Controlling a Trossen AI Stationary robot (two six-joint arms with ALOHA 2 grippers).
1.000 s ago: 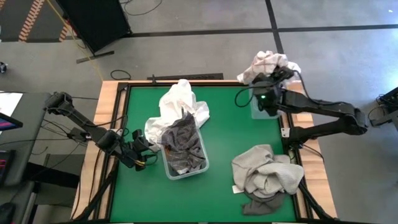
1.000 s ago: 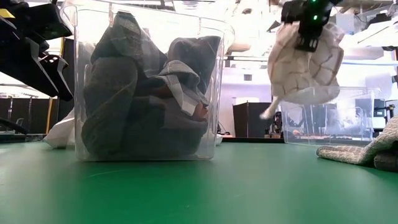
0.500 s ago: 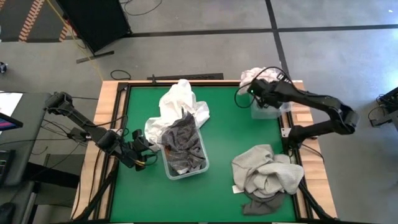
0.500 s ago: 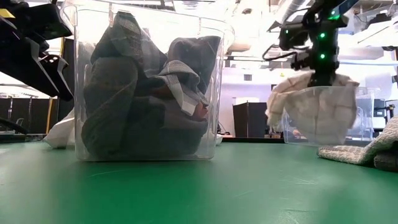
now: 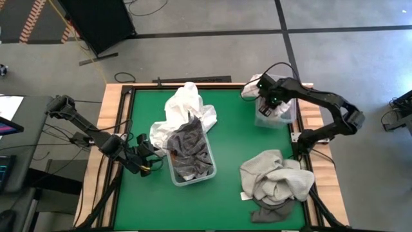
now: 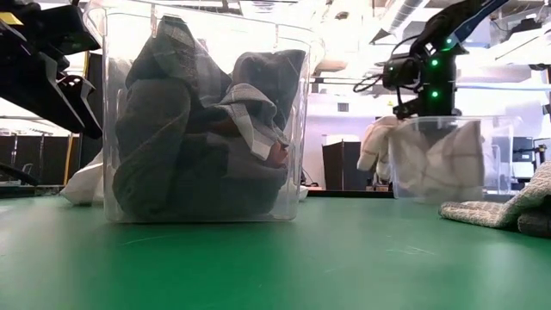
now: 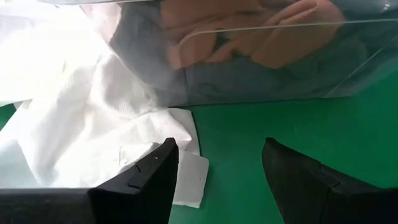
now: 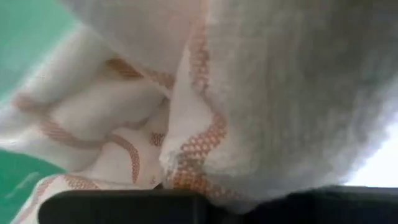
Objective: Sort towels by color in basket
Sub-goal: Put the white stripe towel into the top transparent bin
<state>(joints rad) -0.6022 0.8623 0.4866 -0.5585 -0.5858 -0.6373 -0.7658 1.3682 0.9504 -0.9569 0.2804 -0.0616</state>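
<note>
My right gripper [image 5: 270,98] reaches down into a clear bin [image 5: 286,119] at the table's far right corner, shut on the white towel with red checks [image 6: 439,164]. That towel fills the bin and the right wrist view [image 8: 217,93]. A flap [image 6: 374,146] hangs over the bin's rim. My left gripper [image 7: 217,168] waits open at the table's left, beside a second clear bin [image 5: 190,154] stuffed with dark grey towels. A white towel [image 5: 187,109] lies against that bin's far side. A beige-grey pile [image 5: 277,180] lies near right. My right gripper comes at the checked towel from above, pointing down into the bin. The bunched cloth [image 8: 186,149] hides the fingers, so which part they hold cannot be told. The towel rests in the bin, with one flap [image 5: 250,90] draped slack over the far left rim.
The bin of dark towels [image 6: 202,129] stands left of centre, the white towel [image 7: 74,137] spread on the green mat beside my left fingers. Green mat [image 5: 238,142] lies bare between the two bins. A wooden frame [image 5: 106,122] borders the table.
My right gripper has come down and a little toward the table's near left, carrying the checked towel from hanging in the air above the far right corner into the clear bin. The towel has bunched up inside, and one flap has fallen over the rim.
</note>
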